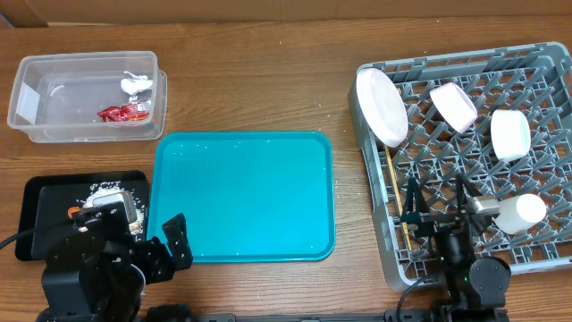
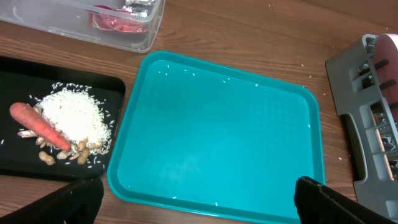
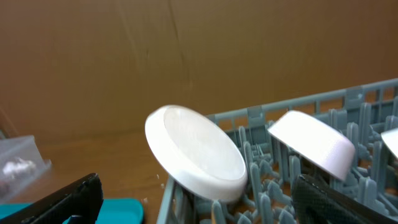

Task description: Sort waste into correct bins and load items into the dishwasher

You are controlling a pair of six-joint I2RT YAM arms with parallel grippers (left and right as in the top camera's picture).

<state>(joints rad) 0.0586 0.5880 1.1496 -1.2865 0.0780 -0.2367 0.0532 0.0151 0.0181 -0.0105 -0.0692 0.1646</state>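
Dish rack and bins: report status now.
Both jaws open, empty. Plate, two bowls, cup, chopsticks in dish rack; wrapper, paper in clear tub; carrot, rice on black tray. Nothing in the way.

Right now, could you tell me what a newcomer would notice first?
The bright teal tray in the middle stands out most. To its right, the grey dish rack holds a white plate, two bowls and a cup; at the left, a black tray bears rice and a carrot.

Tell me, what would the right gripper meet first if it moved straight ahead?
Probably the white plate leaning in the grey rack: it sits centred ahead of the open right gripper, though depth is unclear.
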